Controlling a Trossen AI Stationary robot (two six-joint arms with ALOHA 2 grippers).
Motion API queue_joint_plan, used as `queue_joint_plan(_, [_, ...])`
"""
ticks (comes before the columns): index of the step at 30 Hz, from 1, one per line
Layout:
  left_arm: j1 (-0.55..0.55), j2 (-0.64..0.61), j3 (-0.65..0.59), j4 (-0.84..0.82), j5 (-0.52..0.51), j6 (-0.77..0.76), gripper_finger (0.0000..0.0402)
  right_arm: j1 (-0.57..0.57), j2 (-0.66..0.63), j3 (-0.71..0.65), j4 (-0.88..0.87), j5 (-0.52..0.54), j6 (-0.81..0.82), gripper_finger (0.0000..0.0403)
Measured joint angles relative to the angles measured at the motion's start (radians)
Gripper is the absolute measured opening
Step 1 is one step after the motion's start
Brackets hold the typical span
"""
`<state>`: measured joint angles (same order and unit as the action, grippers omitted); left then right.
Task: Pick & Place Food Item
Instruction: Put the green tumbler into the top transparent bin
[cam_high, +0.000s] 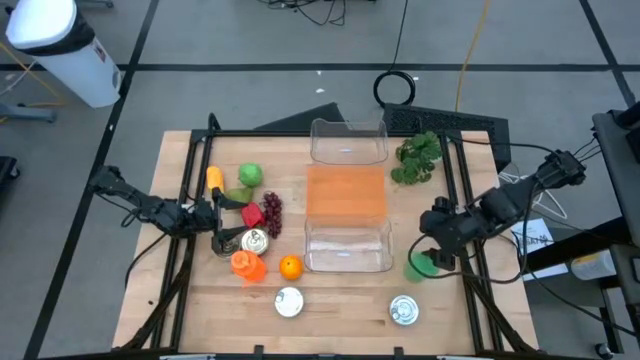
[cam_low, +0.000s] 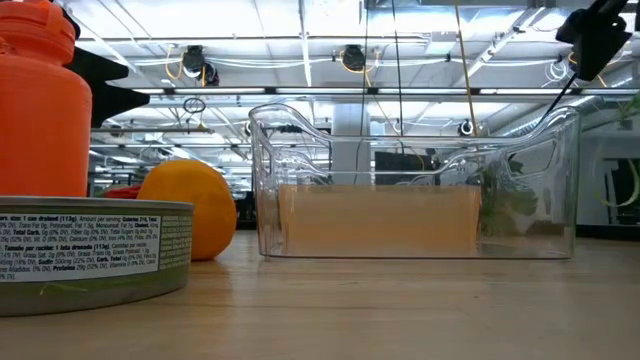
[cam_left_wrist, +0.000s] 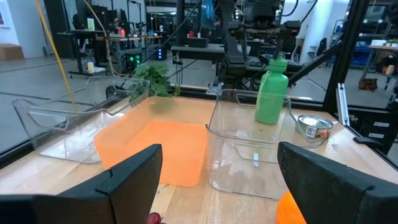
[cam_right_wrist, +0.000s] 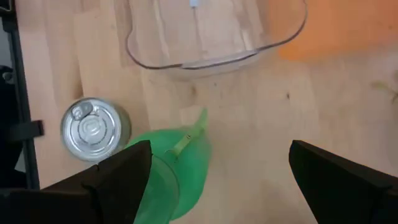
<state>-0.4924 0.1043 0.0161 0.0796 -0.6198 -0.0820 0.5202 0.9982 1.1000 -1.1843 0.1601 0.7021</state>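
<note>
Purple grapes (cam_high: 271, 213) lie on the wooden table (cam_high: 340, 310) at about nine o'clock from the orange mat (cam_high: 346, 190) in the middle, touching a red food item (cam_high: 252, 215) on their nine o'clock side. Around this pair sit the other foods. A round green fruit (cam_high: 250, 175) is at twelve o'clock and a yellow piece (cam_high: 215, 178) at eleven. An orange (cam_high: 290, 267) lies at five o'clock, just beside an orange bottle (cam_high: 247, 264). A sealed tin (cam_high: 254, 241) stands between the red item and that bottle. None of the food is held.

The left gripper (cam_high: 215, 215) is at nine o'clock of the red item, just beside it, jaws spread and empty, facing across the mat. Two clear tubs bracket the mat, one (cam_high: 348, 140) at twelve o'clock and one (cam_high: 347, 246) at six. Leafy greens (cam_high: 418, 158) lie at two o'clock of the mat.

The right gripper (cam_high: 435, 250) hangs at four o'clock of the mat, over an upright green bottle (cam_high: 420, 266). Its fingers are parted wide and grasp nothing. A sealed tin (cam_high: 404, 310) stands at six o'clock of the green bottle, and another tin (cam_high: 289, 302) at six o'clock of the orange.
</note>
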Motion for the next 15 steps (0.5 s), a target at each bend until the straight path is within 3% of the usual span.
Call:
queue_joint_plan(7, [0.0, 0.0, 0.0, 0.0, 0.0, 0.0, 0.0333, -0.002, -0.025, 0.0, 0.006, 0.059, -0.014, 0.0359])
queue_joint_plan(15, [0.0, 0.0, 0.0, 0.0, 0.0, 0.0, 0.0333, -0.001, -0.058, 0.011, 0.003, -0.08, 0.088, 0.0359])
